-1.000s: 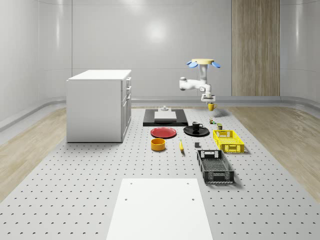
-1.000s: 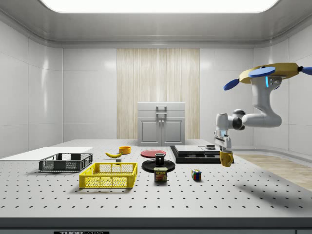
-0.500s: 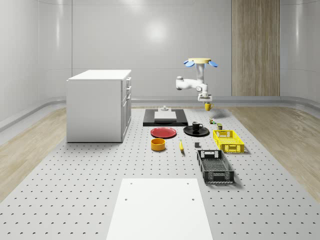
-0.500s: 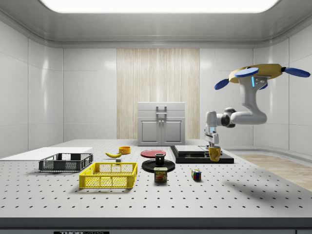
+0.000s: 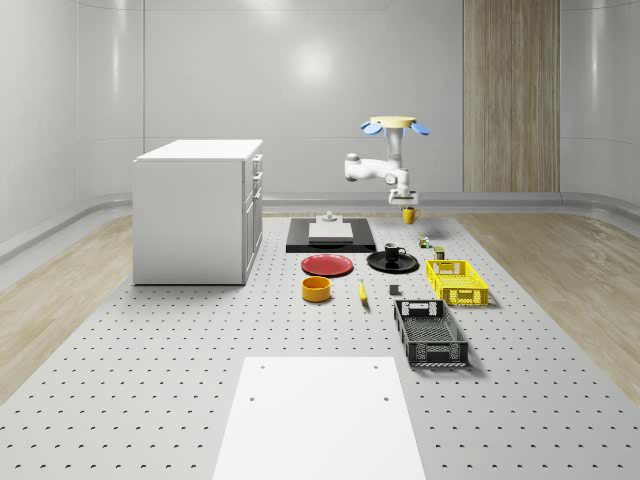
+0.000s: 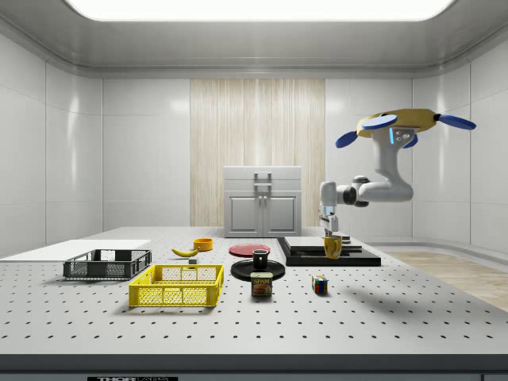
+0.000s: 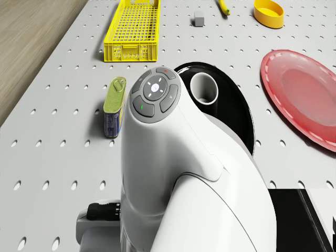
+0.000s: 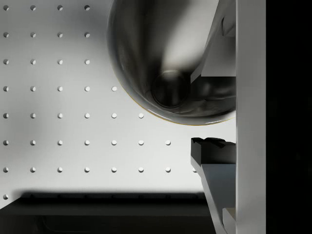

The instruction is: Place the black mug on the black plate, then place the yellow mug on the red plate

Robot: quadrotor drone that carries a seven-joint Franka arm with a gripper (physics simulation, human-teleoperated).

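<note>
Now the yellow mug (image 6: 331, 248) is pinched by its rim in the claw (image 6: 330, 239), aloft beneath the hovering drone (image 6: 394, 123). It is best kept upright, carried past the black mug (image 5: 392, 251), which is seated on the black plate (image 5: 407, 264), and lowered centred onto the red plate (image 5: 327, 265).

- The drone (image 5: 394, 124) has slid toward the whole-scene view's left — in the side view, too, it has moved left and now hovers above the table's far end, near the black slab (image 6: 329, 251).
- The gripper (image 5: 407, 204), clamped on the yellow mug (image 5: 408, 215), has travelled with it — the mug, earlier hanging in front of the slab's right end in the side view, now hangs nearer its middle.
</note>
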